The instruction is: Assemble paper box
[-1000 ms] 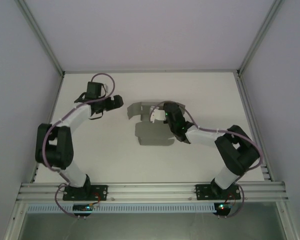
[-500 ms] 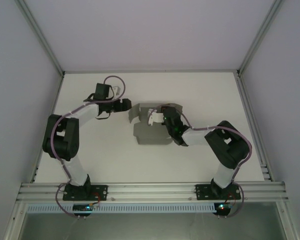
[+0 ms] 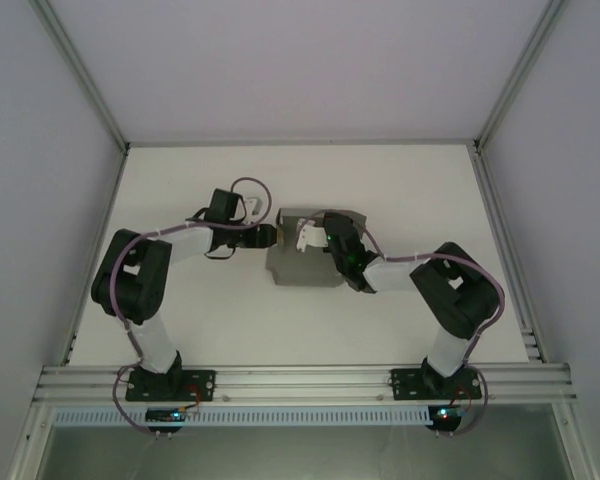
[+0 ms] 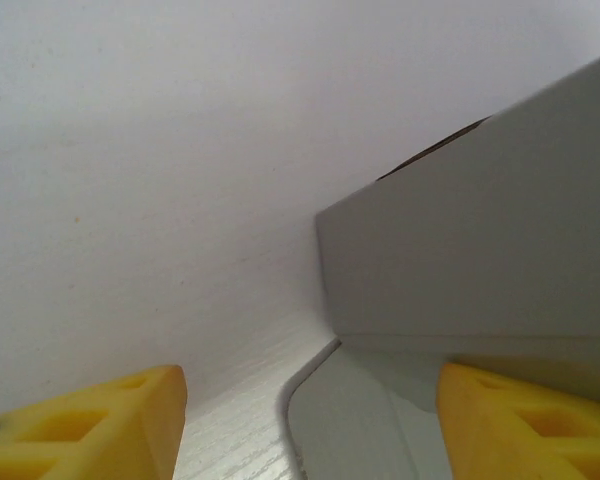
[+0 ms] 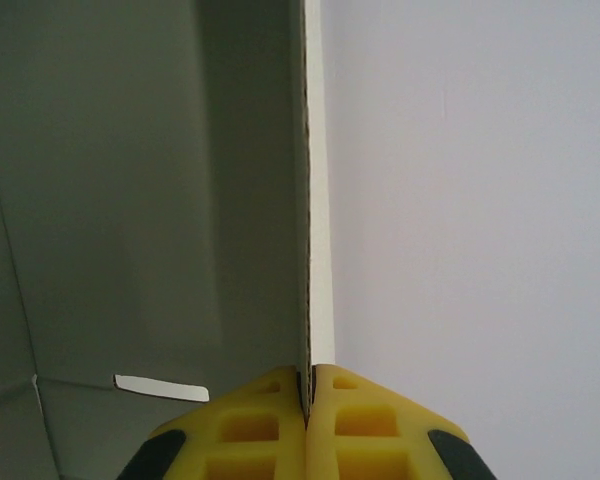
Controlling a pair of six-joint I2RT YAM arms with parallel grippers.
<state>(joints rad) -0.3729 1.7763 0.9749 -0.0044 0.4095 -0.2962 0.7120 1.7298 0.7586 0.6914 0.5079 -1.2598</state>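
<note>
The right pincer (image 5: 307, 385) is clamped on the paper box (image 5: 130, 200). Its two yellow fingers (image 5: 250, 425) press together on the thin edge of an upright grey wall, which runs straight ahead from the tips. Left of that wall is the box's grey inside, with a crease and a small pale slot close to the fingers. Right of it is plain white surface.

The left pincer (image 4: 310, 435) is spread wide and grips nothing. Between its yellow fingers (image 4: 100, 425) a rounded grey flap lies flat on the white worktop (image 4: 240, 415). Ahead and to the right, an upright grey panel of the box (image 4: 480, 230) rises just above the right finger. Whether they touch cannot be told.

From above, the left pincer (image 3: 268, 236) sits at the left edge of the box (image 3: 305, 272), mid-worktop (image 3: 200, 320). The right pincer (image 3: 323, 235) is over the box's middle, with a grey wall beyond it.
</note>
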